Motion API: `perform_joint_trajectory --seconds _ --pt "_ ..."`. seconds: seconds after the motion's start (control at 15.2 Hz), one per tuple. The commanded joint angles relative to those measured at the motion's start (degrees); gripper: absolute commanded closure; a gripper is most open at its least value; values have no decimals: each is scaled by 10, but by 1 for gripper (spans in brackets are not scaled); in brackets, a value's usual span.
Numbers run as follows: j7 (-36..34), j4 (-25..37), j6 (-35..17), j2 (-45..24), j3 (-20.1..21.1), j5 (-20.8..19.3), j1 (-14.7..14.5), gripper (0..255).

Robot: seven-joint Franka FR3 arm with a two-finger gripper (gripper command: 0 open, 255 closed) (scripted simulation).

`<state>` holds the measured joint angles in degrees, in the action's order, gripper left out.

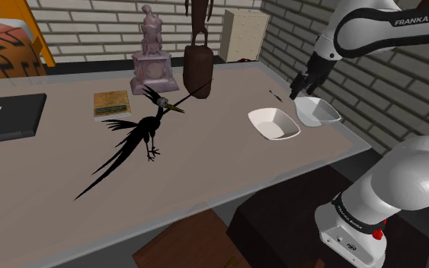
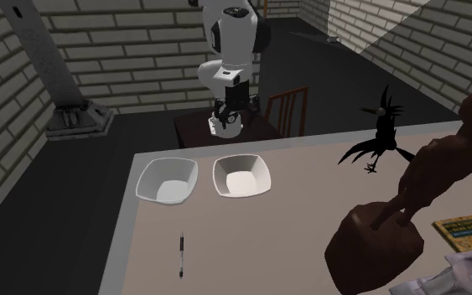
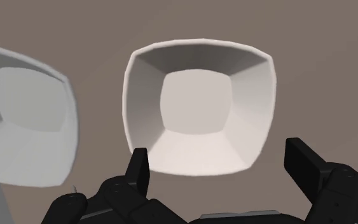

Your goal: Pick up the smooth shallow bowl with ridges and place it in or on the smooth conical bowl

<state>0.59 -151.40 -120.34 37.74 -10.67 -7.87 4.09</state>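
The shallow white bowl (image 3: 199, 108) sits upright on the desk (image 1: 205, 175), mouth up. It is squarish, with creases running in from its corners and no side plainly longer. The deeper grey-white bowl (image 1: 317, 110) stands just beside it, apart, toward the shoulder view's right. Pale brick walls (image 1: 91, 23) back the grey-brown top. My end effector (image 3: 217, 153) hangs above the shallow bowl, spread wide, gripping nothing.

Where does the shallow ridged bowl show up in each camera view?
Shoulder view: the shallow ridged bowl is right of centre, just left of the deeper bowl.
Second exterior view: the shallow ridged bowl is at centre, right of the deeper bowl.
Wrist view: the shallow ridged bowl lies ahead of the open gripper.
Shared landmark: the deeper bowl, its neighbour in all three.
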Motion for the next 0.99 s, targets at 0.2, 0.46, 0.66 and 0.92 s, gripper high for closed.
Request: perform_joint_trajectory --seconds 0.2,0.46,0.66,0.92 --pt "45 -15 -107 -84 -54 -5 10 0" --pt "92 -11 -189 -167 -101 10 7 0" --pt "142 1 -246 -237 -138 44 -5 0" --pt "187 10 -292 -295 -161 89 -20 0"
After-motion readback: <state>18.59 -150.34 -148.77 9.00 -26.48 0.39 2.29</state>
